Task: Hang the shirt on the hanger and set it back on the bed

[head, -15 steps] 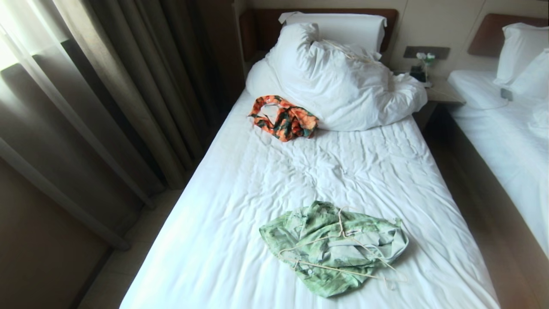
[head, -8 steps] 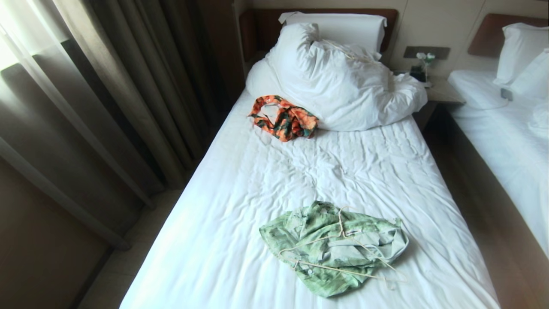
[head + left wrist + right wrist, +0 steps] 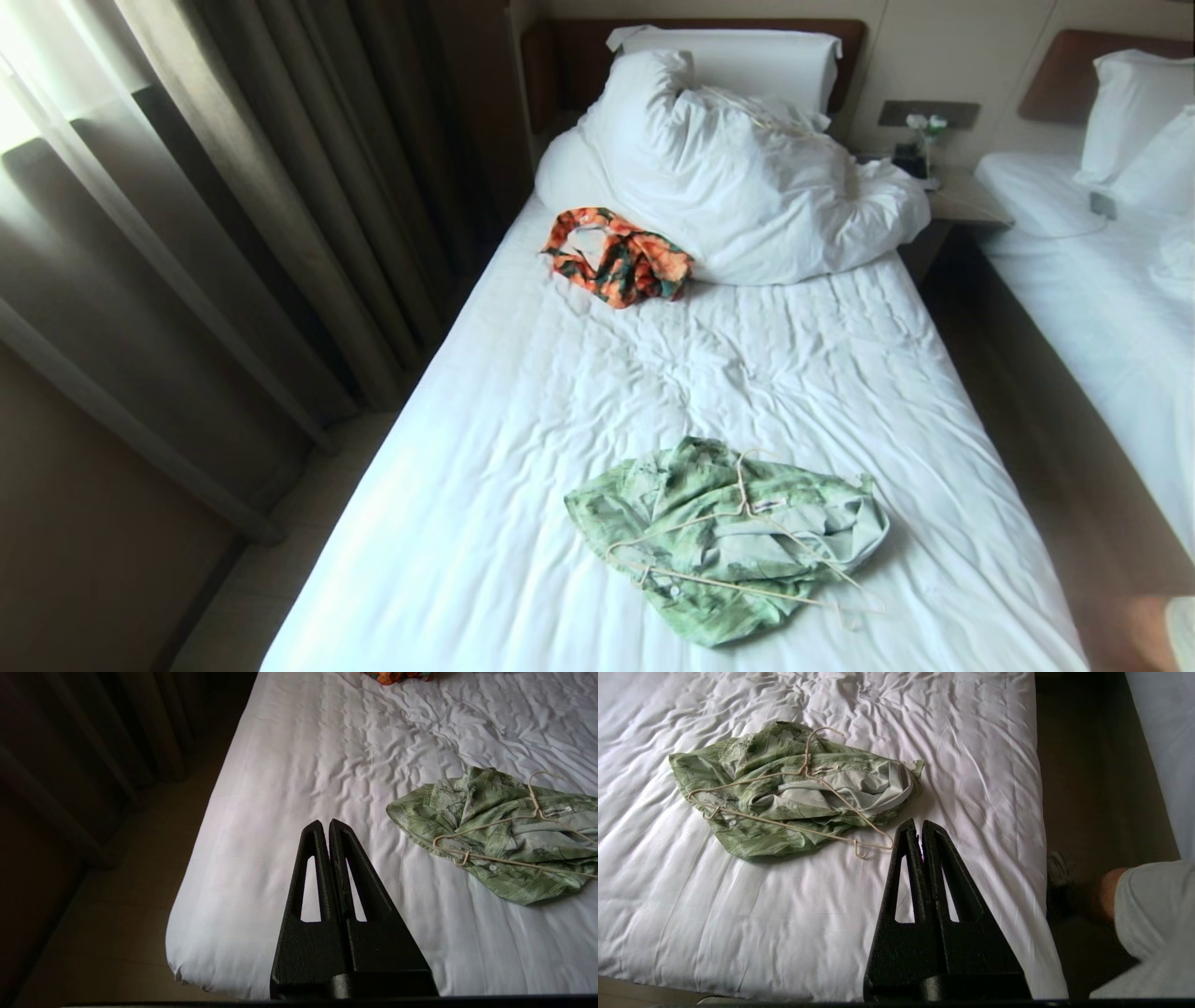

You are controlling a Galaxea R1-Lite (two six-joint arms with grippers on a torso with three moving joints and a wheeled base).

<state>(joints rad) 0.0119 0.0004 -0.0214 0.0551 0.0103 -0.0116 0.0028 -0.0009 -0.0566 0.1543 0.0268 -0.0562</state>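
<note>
The light green flowered shirt [image 3: 719,551] lies crumpled on the near half of the bed [image 3: 523,448]. The thin cream wire hanger [image 3: 744,495] lies loose on top of it, hook pointing toward the headboard. Neither arm shows in the head view. My left gripper [image 3: 329,822] is shut and empty, above the sheet off to one side of the shirt [image 3: 486,812] and hanger [image 3: 537,807]. On the shirt's other side my right gripper [image 3: 919,822] is also shut and empty. It hangs over the sheet close to one end of the hanger [image 3: 806,760], apart from the shirt [image 3: 784,793].
An orange-and-dark-green garment [image 3: 616,254] lies beside the bunched white duvet [image 3: 747,177] near the headboard. Curtains [image 3: 233,233] hang along the left side. A nightstand [image 3: 962,201] and a second bed [image 3: 1102,308] are on the right, across a floor gap. A person's sleeve [image 3: 1148,914] is beside the bed.
A pale blurred part of a person has come into the head view's lower right corner. The shirt, the hanger and the bed look the same.
</note>
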